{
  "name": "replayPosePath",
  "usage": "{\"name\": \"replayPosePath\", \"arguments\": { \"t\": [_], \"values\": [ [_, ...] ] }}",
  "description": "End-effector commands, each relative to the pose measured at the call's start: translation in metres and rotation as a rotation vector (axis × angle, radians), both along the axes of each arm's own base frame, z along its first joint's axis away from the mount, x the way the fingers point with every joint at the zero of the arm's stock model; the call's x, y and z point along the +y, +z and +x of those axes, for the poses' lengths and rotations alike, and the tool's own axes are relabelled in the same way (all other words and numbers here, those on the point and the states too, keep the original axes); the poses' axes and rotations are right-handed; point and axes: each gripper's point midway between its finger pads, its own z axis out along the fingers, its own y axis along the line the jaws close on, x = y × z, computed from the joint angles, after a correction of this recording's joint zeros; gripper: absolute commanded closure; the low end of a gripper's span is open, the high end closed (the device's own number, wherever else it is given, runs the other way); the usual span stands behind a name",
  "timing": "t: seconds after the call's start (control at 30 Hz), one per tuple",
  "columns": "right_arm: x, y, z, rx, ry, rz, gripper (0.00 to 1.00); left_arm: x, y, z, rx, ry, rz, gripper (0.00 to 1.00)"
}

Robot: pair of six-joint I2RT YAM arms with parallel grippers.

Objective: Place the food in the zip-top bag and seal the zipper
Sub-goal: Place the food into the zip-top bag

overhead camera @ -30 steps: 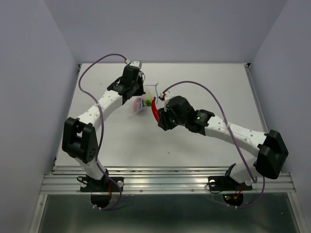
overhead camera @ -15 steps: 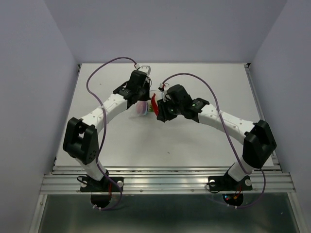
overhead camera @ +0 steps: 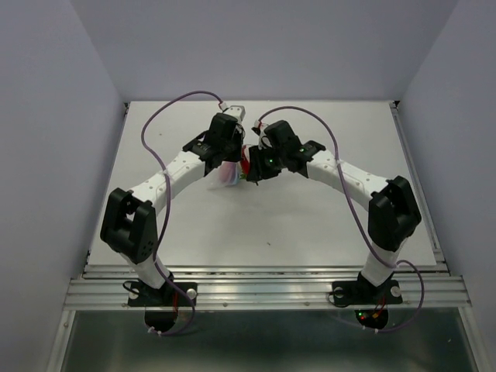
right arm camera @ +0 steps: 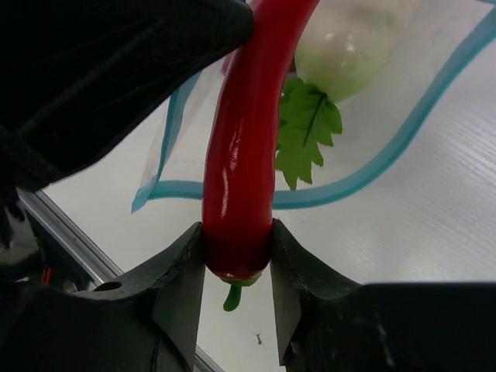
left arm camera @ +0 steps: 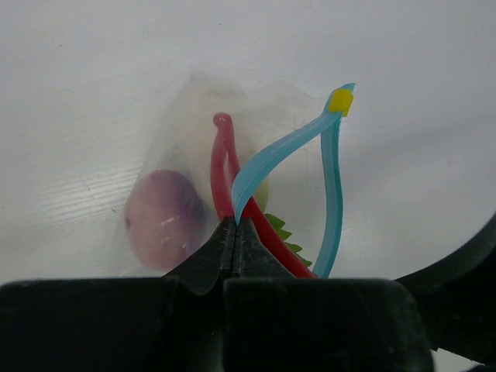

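The clear zip-top bag (left arm camera: 194,139) hangs from my left gripper (left arm camera: 235,225), which is shut on one lip of its light-blue zipper (left arm camera: 271,159); the other lip (left arm camera: 335,194) bows away, so the mouth gapes. Inside lie the purplish-pink ball (left arm camera: 164,217) and the white egg-shaped vegetable (right arm camera: 349,39) with green leaves (right arm camera: 306,124). My right gripper (right arm camera: 236,260) is shut on the stem end of the red chili (right arm camera: 244,155), whose front half passes through the bag mouth; its tip (left arm camera: 223,124) shows inside. In the top view both grippers meet at the bag (overhead camera: 229,172), the right gripper (overhead camera: 249,169) beside it.
The white table (overhead camera: 310,225) lies under the bag, walled at the back and sides. A metal rail (overhead camera: 263,291) runs along the near edge. Purple cables (overhead camera: 174,105) arch over both arms.
My right gripper has carried the chili left and away, pushing it into the bag's open mouth. My left gripper has shifted a little right with the bag.
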Motion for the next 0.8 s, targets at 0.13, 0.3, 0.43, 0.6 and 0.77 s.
{"name": "replayPosePath", "arguments": {
  "t": [0.13,0.3,0.43,0.6,0.77],
  "values": [
    [0.020,0.021,0.029,0.037,-0.048,0.089,0.75,-0.014,0.030,-0.005,-0.072,-0.046,-0.059,1.00],
    [0.017,0.015,0.047,0.084,-0.132,0.109,0.74,-0.020,0.031,-0.008,-0.072,-0.063,-0.065,1.00],
    [0.018,0.009,0.055,0.115,-0.200,0.114,0.73,-0.029,0.031,-0.012,-0.064,-0.098,-0.086,1.00],
    [0.017,0.005,0.064,0.123,-0.270,0.111,0.69,-0.036,0.032,-0.013,-0.057,-0.117,-0.103,1.00],
    [0.010,0.005,0.068,0.107,-0.325,0.109,0.58,-0.040,0.035,-0.009,-0.056,-0.114,-0.117,1.00]
  ]
}}
